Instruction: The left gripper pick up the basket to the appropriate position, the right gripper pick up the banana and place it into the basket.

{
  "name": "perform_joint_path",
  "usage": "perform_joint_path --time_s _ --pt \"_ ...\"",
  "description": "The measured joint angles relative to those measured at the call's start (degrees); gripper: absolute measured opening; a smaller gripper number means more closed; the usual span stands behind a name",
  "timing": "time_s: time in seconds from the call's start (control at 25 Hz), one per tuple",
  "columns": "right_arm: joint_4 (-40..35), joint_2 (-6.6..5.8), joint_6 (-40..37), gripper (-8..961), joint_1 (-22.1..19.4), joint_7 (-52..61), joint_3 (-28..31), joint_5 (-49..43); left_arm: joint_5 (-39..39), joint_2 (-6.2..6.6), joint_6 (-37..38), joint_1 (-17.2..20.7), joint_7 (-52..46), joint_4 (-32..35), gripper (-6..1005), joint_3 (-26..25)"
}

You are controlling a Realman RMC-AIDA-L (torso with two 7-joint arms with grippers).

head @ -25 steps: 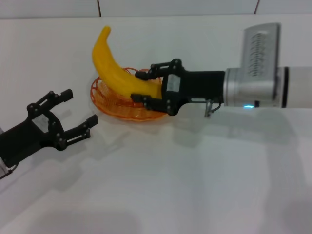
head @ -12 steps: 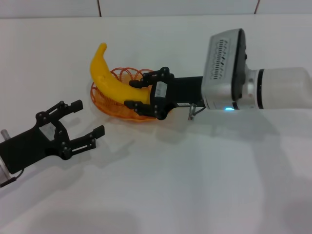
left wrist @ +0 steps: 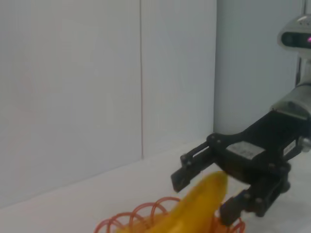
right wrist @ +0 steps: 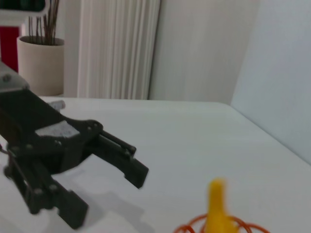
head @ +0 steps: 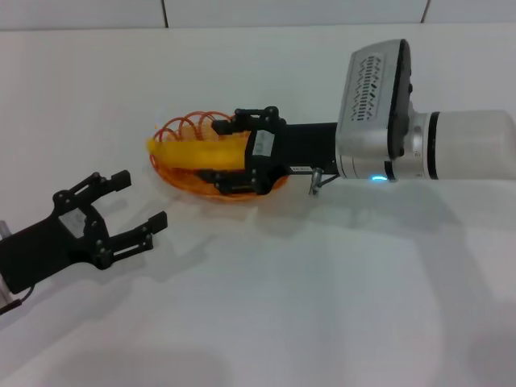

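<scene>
The yellow banana (head: 189, 151) lies flat across the orange wire basket (head: 184, 184) on the white table. My right gripper (head: 213, 151) reaches in from the right. Its jaws are spread on either side of the banana's near end and look clear of it. The left wrist view shows the same: the right gripper (left wrist: 201, 194) astride the banana (left wrist: 192, 211) above the basket (left wrist: 129, 222). My left gripper (head: 139, 198) is open and empty, on the near left side of the basket and apart from it. It also shows in the right wrist view (right wrist: 109, 196), with the banana tip (right wrist: 216, 204) beyond.
The white table (head: 322, 306) stretches bare in front and to the right. A white wall (head: 282, 10) runs along its far edge. The right arm's silver wrist (head: 379, 113) hangs over the table's right half.
The banana has gone from standing tilted up out of the basket to lying flat in it. The right gripper's jaws have spread wider. The left gripper has drawn back a little towards me.
</scene>
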Motion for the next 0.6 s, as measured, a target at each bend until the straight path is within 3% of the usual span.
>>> perform_joint_path --time_s 0.16,0.28,0.44,0.6 --pt "-4.37 -0.40 -2.64 656 -2.71 0.09 0.40 -0.15 0.00 0.22 0.04 1.30 0.18 0.31 892 -0.56" --pt "-8.73 -1.34 -3.93 778 -6.99 0.10 1.98 -0.30 -0.17 0.32 0.03 2.77 0.00 1.75 892 -0.60" --pt "-10.12 -3.33 -9.26 792 -12.21 0.60 7.34 -0.45 -0.48 0.29 -0.11 3.99 -0.10 2.83 892 -0.81" --pt "-5.44 -5.94 -16.98 791 -15.91 1.31 14.73 -0.49 -0.18 0.42 -0.28 4.28 -0.15 2.86 892 -2.60"
